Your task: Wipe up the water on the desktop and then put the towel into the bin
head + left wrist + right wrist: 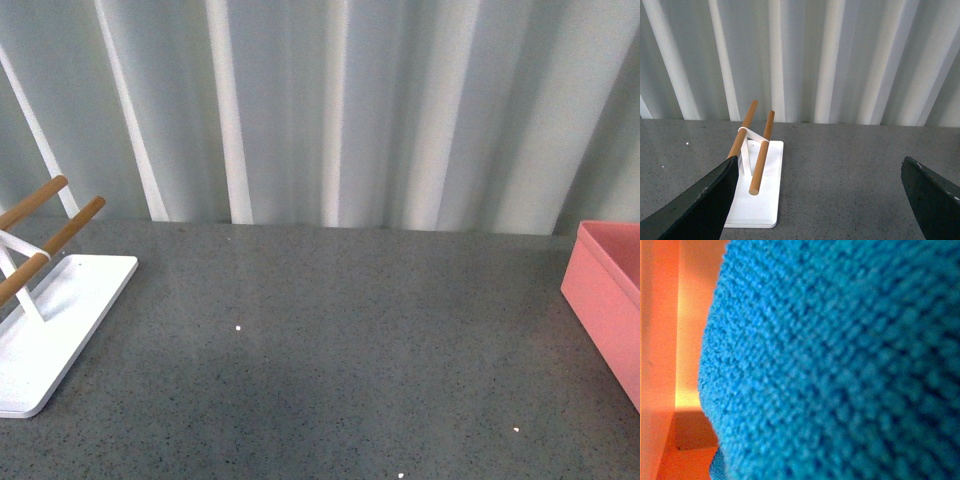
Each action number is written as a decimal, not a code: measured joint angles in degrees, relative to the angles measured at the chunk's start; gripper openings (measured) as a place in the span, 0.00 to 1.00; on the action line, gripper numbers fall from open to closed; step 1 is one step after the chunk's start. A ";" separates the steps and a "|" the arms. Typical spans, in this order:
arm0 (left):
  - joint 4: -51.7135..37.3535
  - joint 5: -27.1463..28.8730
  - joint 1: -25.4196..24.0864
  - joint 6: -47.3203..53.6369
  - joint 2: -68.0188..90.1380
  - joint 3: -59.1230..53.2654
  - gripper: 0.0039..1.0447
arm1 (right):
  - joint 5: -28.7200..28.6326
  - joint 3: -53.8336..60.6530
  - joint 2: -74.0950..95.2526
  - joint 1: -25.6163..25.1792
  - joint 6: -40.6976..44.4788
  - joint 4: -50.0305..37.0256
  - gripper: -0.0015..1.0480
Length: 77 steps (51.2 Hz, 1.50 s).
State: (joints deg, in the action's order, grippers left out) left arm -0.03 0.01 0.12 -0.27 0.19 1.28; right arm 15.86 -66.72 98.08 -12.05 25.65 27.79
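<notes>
- Straight ahead in the front view, the broad dark grey speckled desktop (330, 330) stretches to a pale ribbed wall (400, 110), with a few tiny white specks scattered on it.
- At its left edge stands a white flat-based rack with round wooden rods (60, 310). At the far right edge sits the salmon-pink rectangular plastic bin (605, 285), only partly in frame. Neither arm shows here.
- From the left wrist view, the left gripper (820, 161) hangs above the desktop. Its two dark fingers (705, 205) are spread wide with nothing between them.
- Beyond them the rack stands on the speckled surface, its two rods slanting upward side by side.
- From the right wrist view, the bright blue fuzzy microfibre towel (840, 365) fills nearly the whole picture, very close to the lens and blurred.
- Beside it are the bin's smooth pink inner wall (660, 340) and a patch of its floor, so the cloth is inside the bin. I cannot tell whether it rests on the bottom.
- No part of the right gripper shows past the cloth, so I cannot tell how its fingers stand.
</notes>
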 joint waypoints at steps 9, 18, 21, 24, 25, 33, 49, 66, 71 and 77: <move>0.00 0.00 0.00 0.00 0.00 0.02 0.94 | 0.04 -1.07 1.66 0.13 -0.44 -0.20 0.05; 0.00 0.00 0.00 0.00 0.00 0.02 0.94 | 0.13 -2.08 1.77 0.39 -1.51 0.20 0.26; 0.00 0.00 0.00 0.00 0.00 0.00 0.94 | 0.13 -2.12 1.79 0.46 -1.55 0.20 0.36; 0.00 0.00 0.00 0.00 0.00 0.00 0.94 | 0.13 -2.12 1.79 0.48 -1.60 0.20 0.48; 0.00 0.00 0.00 0.00 0.00 0.00 0.94 | 0.13 -2.12 1.79 0.48 -1.62 0.20 0.50; 0.00 0.00 0.00 0.02 0.00 0.02 0.94 | 0.28 -2.12 1.77 0.48 -1.73 0.20 0.77; 0.00 0.00 0.00 0.00 0.00 0.02 0.94 | 0.31 -2.14 1.79 0.48 -1.88 0.20 0.93; 0.00 -0.02 0.00 0.02 0.00 0.00 0.94 | -25.75 34.84 -8.61 2.19 -22.51 -79.78 0.48; 0.00 0.02 0.00 0.02 0.00 0.00 0.94 | -24.65 39.06 -13.77 3.28 -23.67 -85.44 0.34; 0.00 0.02 0.00 0.02 0.00 0.00 0.94 | -23.56 44.61 -17.97 4.61 -24.24 -86.07 0.16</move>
State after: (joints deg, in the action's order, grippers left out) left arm -0.03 0.03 0.12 -0.25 0.19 1.28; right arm -7.70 -22.11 80.12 -7.44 1.41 -58.28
